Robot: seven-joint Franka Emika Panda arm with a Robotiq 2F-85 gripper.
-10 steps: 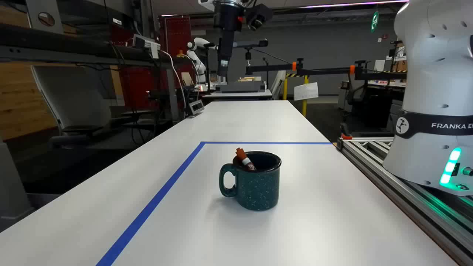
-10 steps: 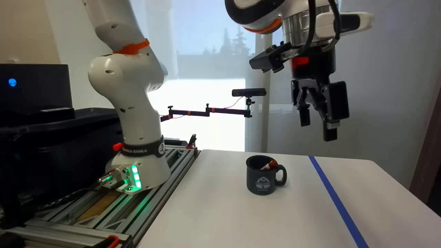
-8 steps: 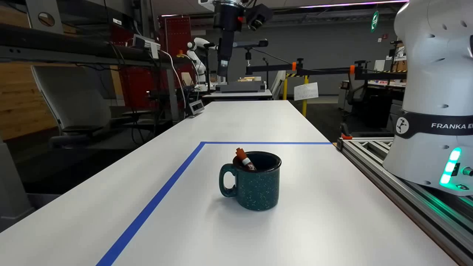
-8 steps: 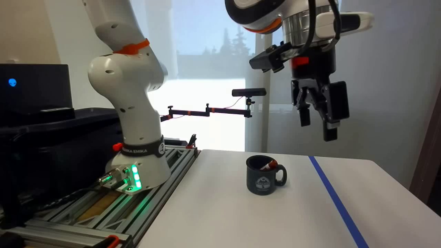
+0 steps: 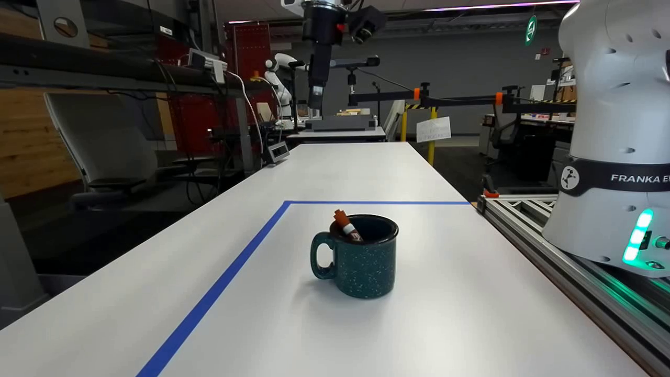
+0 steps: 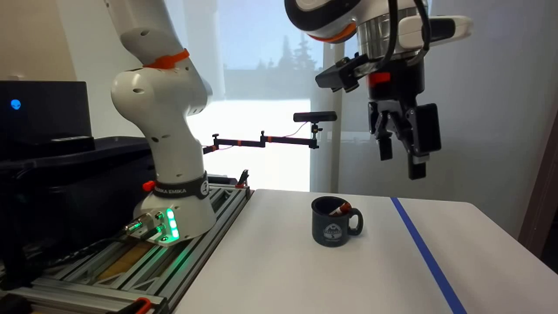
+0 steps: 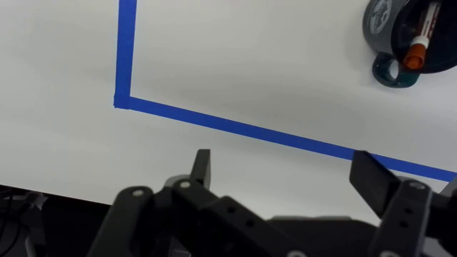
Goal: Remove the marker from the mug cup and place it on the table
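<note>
Marker [image 7: 423, 37], orange-capped, white-banded, leaning in speckled dark-green mug [image 5: 366, 269], hand [image 6: 401, 160] spread wide above table [image 6: 270, 270]

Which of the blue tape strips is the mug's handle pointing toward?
The slanting strip left of the mug cup in an exterior view, where the handle juts out; the other strip runs crosswise behind the mug cup.

We are holding our wrist [image 6: 374, 35] aloft on our arm [image 6: 161, 104], pointing our gripper [image 6: 401, 159] downward with its fingers [image 7: 371, 182] standing wide apart, though in an exterior view the fingertips [image 5: 315, 98] are seemingly overlapping.
</note>
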